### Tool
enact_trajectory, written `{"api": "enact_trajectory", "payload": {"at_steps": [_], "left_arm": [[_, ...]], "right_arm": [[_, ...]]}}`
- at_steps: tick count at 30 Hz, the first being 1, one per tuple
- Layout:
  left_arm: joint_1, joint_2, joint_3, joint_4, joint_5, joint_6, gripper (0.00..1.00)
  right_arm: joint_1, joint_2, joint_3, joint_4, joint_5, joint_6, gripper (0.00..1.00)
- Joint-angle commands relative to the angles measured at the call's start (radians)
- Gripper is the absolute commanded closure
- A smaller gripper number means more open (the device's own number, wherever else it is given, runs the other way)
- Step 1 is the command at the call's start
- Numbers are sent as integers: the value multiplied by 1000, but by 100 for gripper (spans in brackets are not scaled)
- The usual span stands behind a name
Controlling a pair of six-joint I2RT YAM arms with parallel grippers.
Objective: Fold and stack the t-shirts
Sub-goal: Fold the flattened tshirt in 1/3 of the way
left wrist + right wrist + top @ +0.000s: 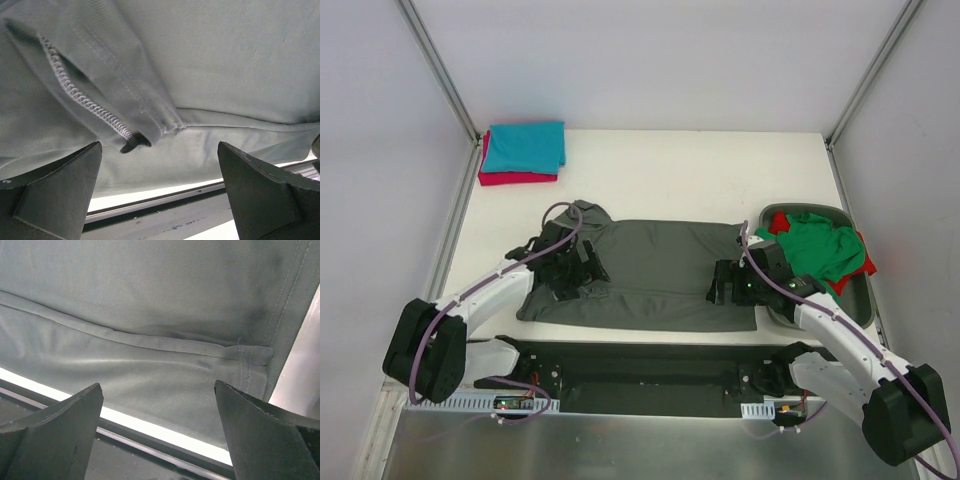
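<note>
The dark grey t-shirt [650, 275] lies flat and creased on the desk [670, 170]; left pincer [575, 270] and right pincer [725, 283] gape open over its ends.

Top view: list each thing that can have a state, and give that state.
Grey shirt: partly folded on table.
Teal shirt: folded, top of stack.
Crimson shirt: folded, bottom of stack.
Green shirt: crumpled in tub.
Red shirt: crumpled, mostly covered.
Left gripper: open, empty.
Right gripper: open, empty.
</note>
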Motion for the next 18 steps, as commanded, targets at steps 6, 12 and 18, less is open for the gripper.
{"api": "enact_trajectory", "payload": {"at_steps": [6, 12, 18], "left_arm": [[-35, 143, 168, 47, -22, 27, 1], [-38, 261, 283, 53, -27, 73, 1], [-49, 344, 380, 53, 48, 136, 1]], "right_arm": [[4, -6, -11, 11, 54, -17, 4], [3, 15, -12, 11, 52, -21, 4], [3, -3, -12, 7, 58, -34, 4]]}}
